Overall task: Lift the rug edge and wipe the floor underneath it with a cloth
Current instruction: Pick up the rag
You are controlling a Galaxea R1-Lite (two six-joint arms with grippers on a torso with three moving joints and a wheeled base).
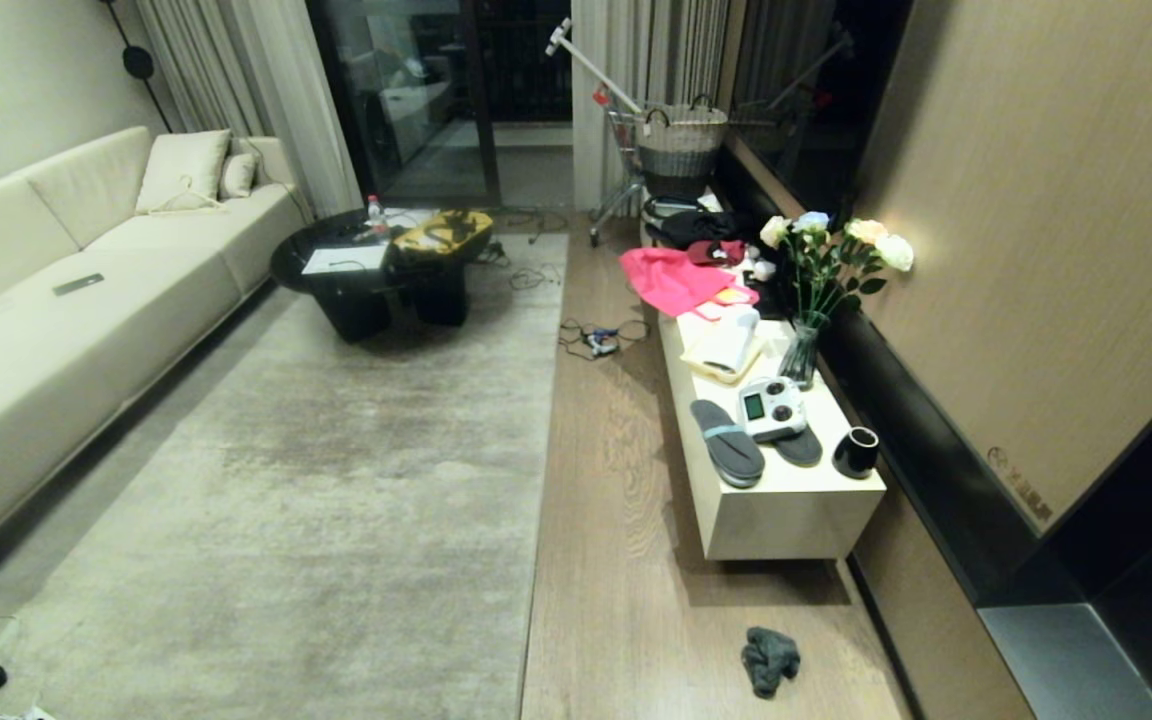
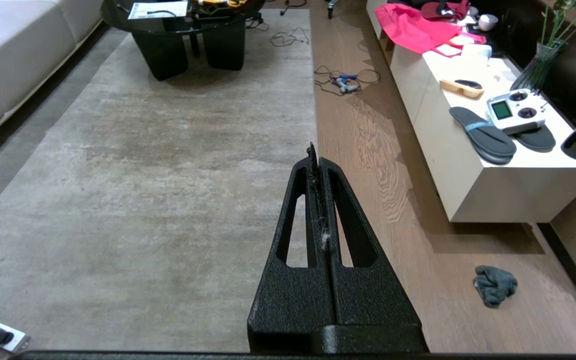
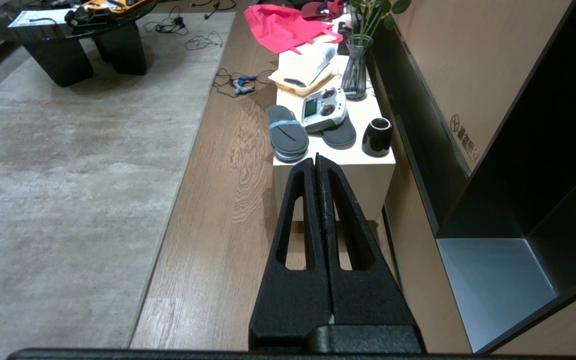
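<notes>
Rug (image 1: 316, 480) laid flat on floor (image 1: 616, 560), rug edge (image 1: 543, 430) straight beside bare planks, cloth (image 1: 770, 660) crumpled near low white table (image 1: 786, 500), seen in head and left wrist views only, left end effector (image 2: 318, 155) and right end effector (image 3: 316, 159) both closed, empty, held well above the cloth.

Dark grey-teal cloth (image 1: 770, 660) on grainy light-brown floor (image 1: 616, 560); mottled grey-beige rug (image 1: 336, 480).

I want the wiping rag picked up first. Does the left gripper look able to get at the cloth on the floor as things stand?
Probably yes. The cloth lies alone on bare floor between the rug edge and the cabinet, with nothing over it. The left gripper is shut and would have to open first.
</notes>
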